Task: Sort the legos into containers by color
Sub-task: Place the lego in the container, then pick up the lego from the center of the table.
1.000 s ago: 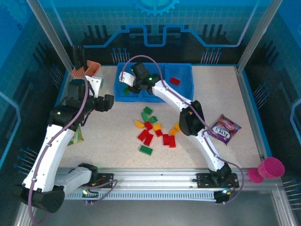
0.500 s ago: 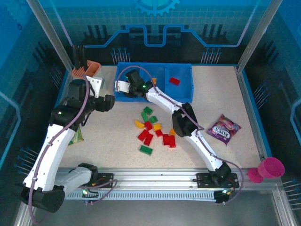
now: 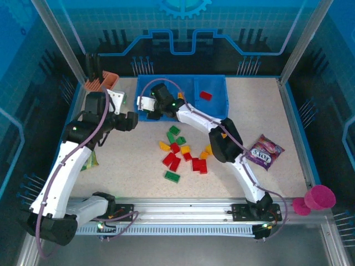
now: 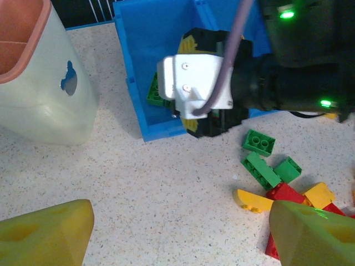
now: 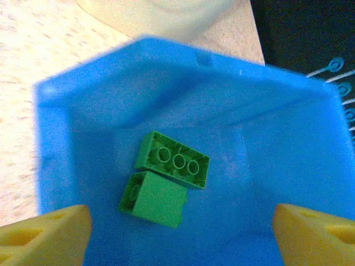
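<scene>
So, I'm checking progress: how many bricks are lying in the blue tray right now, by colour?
green bricks: 2
red brick: 1
yellow: 1 in sight
Total: 4 in the tray, though the right arm hides part of it.

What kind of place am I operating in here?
Probably a lab robot cell: aluminium frame posts, blue printed backdrop panels, and a mounting rail along the speckled table's near edge.

The low blue plastic tray [image 5: 277, 138] holds green studded plastic bricks [image 5: 173, 160]; loose bricks [image 3: 173, 162] are red, yellow, green; tabletop [image 3: 266, 111] speckled beige.
</scene>
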Controlling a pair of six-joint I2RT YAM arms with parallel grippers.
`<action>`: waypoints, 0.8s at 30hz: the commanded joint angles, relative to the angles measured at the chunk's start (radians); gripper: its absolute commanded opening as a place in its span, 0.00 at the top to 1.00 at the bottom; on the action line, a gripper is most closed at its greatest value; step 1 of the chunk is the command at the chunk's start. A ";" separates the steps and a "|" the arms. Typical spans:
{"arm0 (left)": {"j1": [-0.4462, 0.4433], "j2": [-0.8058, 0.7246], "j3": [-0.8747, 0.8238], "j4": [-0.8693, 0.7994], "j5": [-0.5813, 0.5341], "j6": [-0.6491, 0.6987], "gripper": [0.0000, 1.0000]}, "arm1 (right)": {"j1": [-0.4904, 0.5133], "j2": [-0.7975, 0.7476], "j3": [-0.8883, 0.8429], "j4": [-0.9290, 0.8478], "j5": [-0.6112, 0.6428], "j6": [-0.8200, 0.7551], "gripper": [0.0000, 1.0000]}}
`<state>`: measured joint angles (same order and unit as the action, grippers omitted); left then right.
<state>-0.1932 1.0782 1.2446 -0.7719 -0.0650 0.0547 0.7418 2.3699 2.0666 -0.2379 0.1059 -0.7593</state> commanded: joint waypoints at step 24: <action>0.009 -0.153 -0.113 0.096 -0.019 -0.006 0.15 | 0.142 -0.304 -0.245 -0.556 -0.161 0.636 0.13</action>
<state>-0.1917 0.9585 1.1477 -0.7010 -0.0742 0.0540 0.8761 2.0289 1.7996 -0.7074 -0.0456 -0.2092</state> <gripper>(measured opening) 0.850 0.884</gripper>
